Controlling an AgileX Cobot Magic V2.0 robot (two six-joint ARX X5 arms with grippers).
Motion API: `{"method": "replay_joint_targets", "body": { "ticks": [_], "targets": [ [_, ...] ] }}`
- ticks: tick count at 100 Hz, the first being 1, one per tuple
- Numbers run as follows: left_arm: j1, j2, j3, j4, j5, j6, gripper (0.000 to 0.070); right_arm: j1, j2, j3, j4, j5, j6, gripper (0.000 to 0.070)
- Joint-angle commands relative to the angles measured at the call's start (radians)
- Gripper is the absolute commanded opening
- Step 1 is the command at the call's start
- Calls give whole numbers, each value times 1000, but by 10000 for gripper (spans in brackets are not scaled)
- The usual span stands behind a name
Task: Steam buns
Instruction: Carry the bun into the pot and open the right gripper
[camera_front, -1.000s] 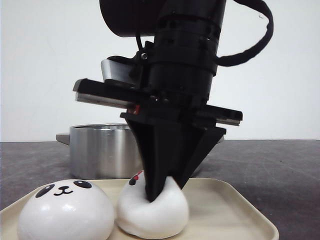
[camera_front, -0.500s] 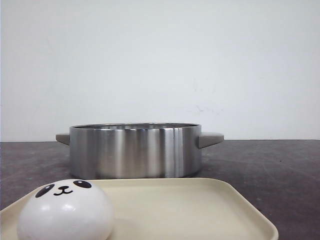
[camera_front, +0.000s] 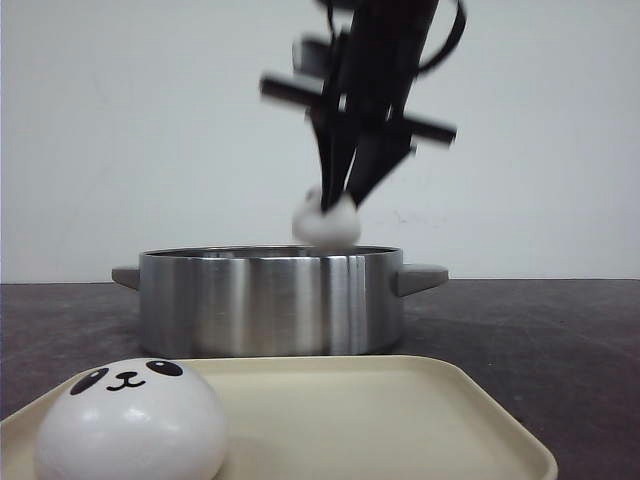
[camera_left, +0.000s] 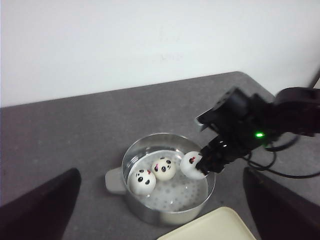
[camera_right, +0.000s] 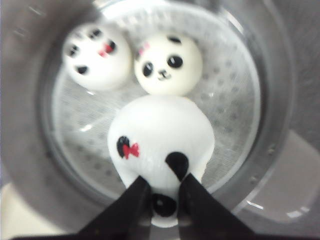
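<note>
Looking forward over the table, the right gripper (camera_front: 338, 205) was seen above the steel pot (camera_front: 265, 300), jaws clamped on a white bun (camera_front: 326, 224) held over the rim. At 7 o'clock a panda bun (camera_front: 130, 420) sat on the cream tray (camera_front: 420, 420).

From the left wrist, two buns (camera_left: 152, 174) lay in the pot at 9 o'clock of the held one; the left gripper's jaw state could not be told.

From the right wrist, black fingers (camera_right: 125, 205) pinched the bun over the perforated steamer plate (camera_right: 235, 95).

The right gripper (camera_front: 340, 200) is motion-blurred in the front view — its arm cut off at the top edge. The tray's (camera_front: 480, 400) near edge and the near bun's (camera_front: 130, 420) base run off the bottom.
</note>
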Motion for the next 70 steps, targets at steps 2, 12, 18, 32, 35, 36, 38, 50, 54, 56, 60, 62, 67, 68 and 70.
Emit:
{"method": "replay_joint_targets", "body": {
  "ticks": [2, 12, 18, 32, 35, 36, 38, 50, 54, 56, 60, 62, 67, 68, 70],
  "targets": [
    [-5, 8, 16, -2, -3, 6, 635, 10, 49, 16, 6, -3, -3, 10],
    [-5, 8, 15, -25, -3, 5, 635, 11, 89, 16, -2, -2, 17, 10],
    [-5, 8, 15, -42, -3, 5, 635, 11, 109, 16, -6, -2, 35, 14],
    [-5, 8, 15, -65, -4, 5, 635, 10, 121, 16, -16, -2, 48, 266],
    [-5, 8, 15, -66, -4, 5, 635, 11, 121, 16, -13, -2, 48, 360],
    [-5, 8, 15, -67, -4, 5, 635, 11, 121, 16, -13, -2, 47, 386],
    [-5, 8, 15, -66, -4, 5, 635, 11, 121, 16, -11, -2, 48, 438],
    [-5, 8, 15, -63, -5, 5, 635, 11, 119, 16, -17, -1, 48, 566],
    [-5, 8, 15, -64, -5, 5, 634, 11, 119, 16, -19, -1, 48, 566],
    [-5, 8, 15, -63, -5, 5, 634, 10, 118, 17, -21, 0, 48, 566],
    [-5, 9, 13, -60, -5, 2, 634, 9, 118, 20, -21, 1, 48, 566],
    [-5, 11, 10, -57, -5, 1, 634, 9, 117, 24, -23, 2, 48, 567],
    [-5, 14, -1, -53, -3, -8, 634, 9, 117, 39, -26, 6, 47, 566],
    [-5, 14, -3, -53, -3, -12, 634, 9, 117, 43, -26, 6, 47, 566],
    [-5, 14, -11, -53, -1, -22, 634, 9, 117, 52, -29, 6, 47, 566]
  ]
}}
